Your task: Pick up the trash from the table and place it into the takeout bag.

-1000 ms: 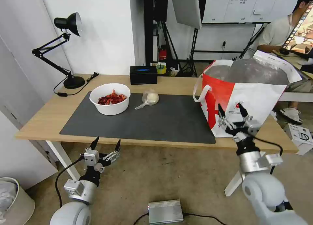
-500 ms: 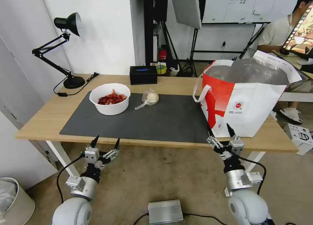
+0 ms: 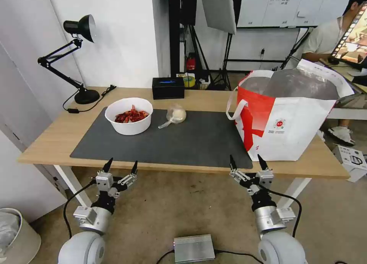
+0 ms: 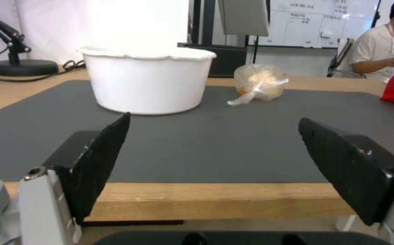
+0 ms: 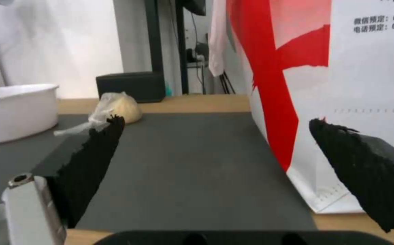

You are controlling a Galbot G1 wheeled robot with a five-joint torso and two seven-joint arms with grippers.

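Observation:
On the dark grey mat of the table (image 3: 49,130) stands a white round bowl (image 3: 129,115) of red crayfish shells, with a knotted clear plastic bag (image 3: 175,115) just right of it. The takeout bag (image 3: 286,119), white with a red panel and foil lining, stands open at the table's right end. Both grippers are in front of the table's front edge, empty. My left gripper (image 3: 119,165) is open at the front left. My right gripper (image 3: 246,162) is open in front of the takeout bag's left corner. The bowl (image 4: 147,81) and the plastic bag (image 4: 258,83) also show between the left gripper's fingers.
A black tissue box (image 3: 168,87) sits at the table's back edge and a black desk lamp (image 3: 76,57) at the back left. A silver power unit (image 3: 194,248) lies on the floor between the arms. A person sits far right behind the takeout bag.
My right gripper has dropped from in front of the takeout bag's face to just above the table edge and moved left. The left gripper has shifted only slightly.

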